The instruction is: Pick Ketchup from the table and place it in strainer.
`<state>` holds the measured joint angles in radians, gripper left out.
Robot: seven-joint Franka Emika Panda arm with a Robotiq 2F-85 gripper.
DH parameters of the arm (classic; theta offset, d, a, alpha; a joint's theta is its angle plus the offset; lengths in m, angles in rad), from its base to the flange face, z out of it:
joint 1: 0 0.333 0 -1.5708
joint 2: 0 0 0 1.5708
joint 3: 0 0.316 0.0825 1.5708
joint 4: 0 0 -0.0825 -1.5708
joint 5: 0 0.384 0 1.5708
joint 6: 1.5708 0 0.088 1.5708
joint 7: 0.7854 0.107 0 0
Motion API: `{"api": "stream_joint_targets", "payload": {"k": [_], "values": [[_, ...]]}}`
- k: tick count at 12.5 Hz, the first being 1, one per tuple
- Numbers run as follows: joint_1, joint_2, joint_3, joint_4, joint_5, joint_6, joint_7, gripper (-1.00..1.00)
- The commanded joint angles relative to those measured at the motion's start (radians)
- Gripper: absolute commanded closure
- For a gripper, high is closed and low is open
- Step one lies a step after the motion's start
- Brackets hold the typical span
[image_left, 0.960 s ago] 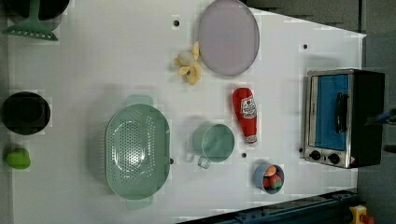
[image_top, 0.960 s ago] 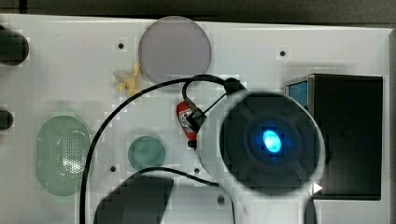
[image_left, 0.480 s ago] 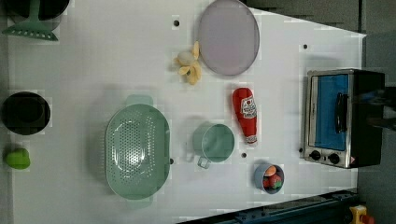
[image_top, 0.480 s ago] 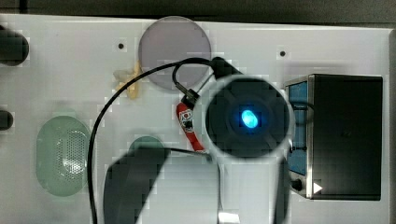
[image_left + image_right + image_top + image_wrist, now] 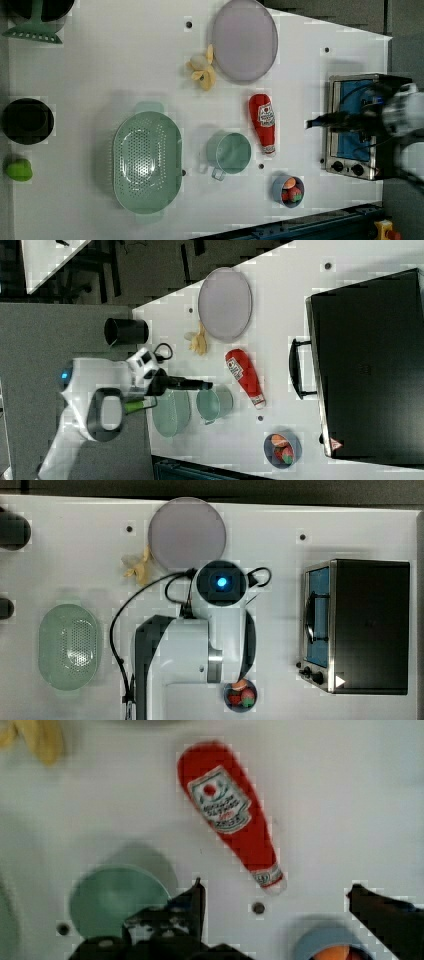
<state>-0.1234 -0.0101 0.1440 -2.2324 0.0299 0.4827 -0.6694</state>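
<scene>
The end effector hangs above the table with its two dark fingers spread wide and nothing between them; in the wrist view the ketchup lies beyond the fingertips, untouched. The step in hand looks like the approach to the grasp.

To do it well, the arm would likely need to come down centred on the bottle's thick labelled body rather than its narrow neck, with the fingers turned to straddle the short width, since the bottle lies flat and slanted relative to the jaws. A slow closure should suit it, because a smooth rounded plastic body could roll or squirt sideways under an off-centre pinch.

In the left view the ketchup is a glossy red bottle with a white label, tapering to a pale cap, lying just beside the teal cup. The small bowl of red and orange pieces sits near its cap end.

Farther off, on the far side of the cup, the strainer is a pale mint oval basket with a perforated bottom and end tabs, open and empty, well apart from the bottle.
</scene>
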Motion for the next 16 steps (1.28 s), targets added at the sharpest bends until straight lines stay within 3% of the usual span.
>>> {"api": "stream_joint_targets", "payload": {"k": [1, 6, 16], "values": [[-0.004, 0.000, 0.007, -0.042, 0.000, 0.138, -0.292, -1.00], [-0.002, 0.110, 0.007, -0.152, -0.014, 0.385, -0.360, -1.00], [-0.002, 0.370, -0.001, -0.169, -0.039, 0.677, -0.348, -1.00]]}}
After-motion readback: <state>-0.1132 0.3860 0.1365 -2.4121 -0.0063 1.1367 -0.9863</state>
